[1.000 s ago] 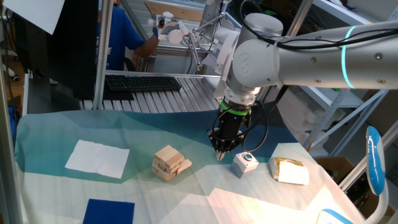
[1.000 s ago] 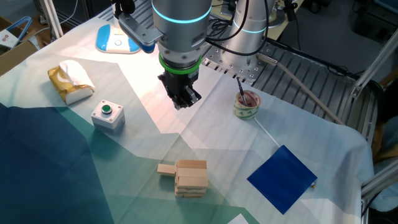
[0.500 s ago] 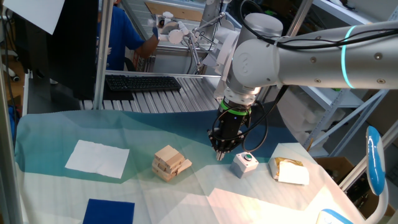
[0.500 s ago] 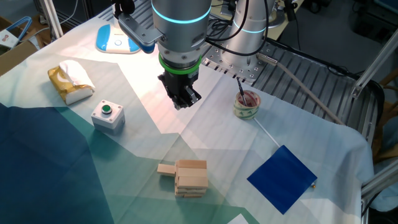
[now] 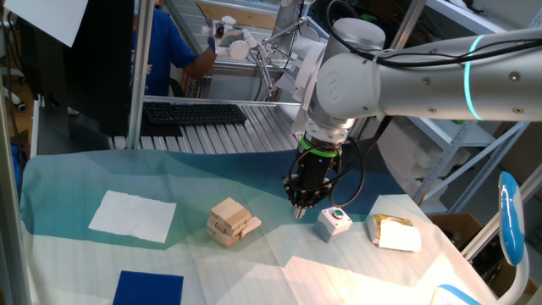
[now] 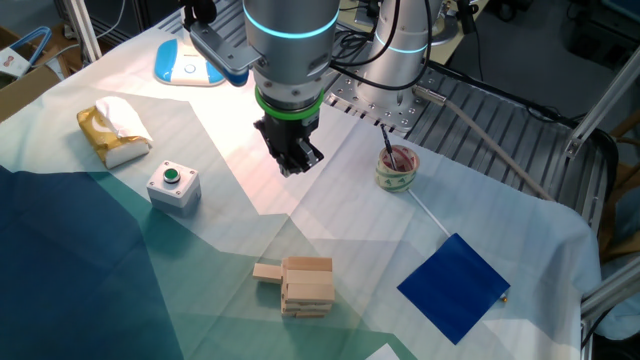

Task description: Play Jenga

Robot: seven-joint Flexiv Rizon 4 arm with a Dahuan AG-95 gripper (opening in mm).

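The Jenga (image 5: pixel 232 222) (image 6: pixel 305 286) is a small stack of light tan wooden blocks in crosswise layers on the cloth. One block (image 6: pixel 267 272) pokes out of a low layer to the side. My gripper (image 5: pixel 300 208) (image 6: pixel 291 168) hangs above the cloth, well apart from the stack, between it and the button box. Its black fingers are shut, with nothing between them.
A white cube with a green button (image 5: pixel 334 223) (image 6: pixel 173 186) stands close to the gripper. A white-and-tan packet (image 5: pixel 394 231) (image 6: pixel 114 131), a blue square (image 6: pixel 453 286), a white sheet (image 5: pixel 133 215) and a tape roll (image 6: pixel 397 168) also lie on the cloth.
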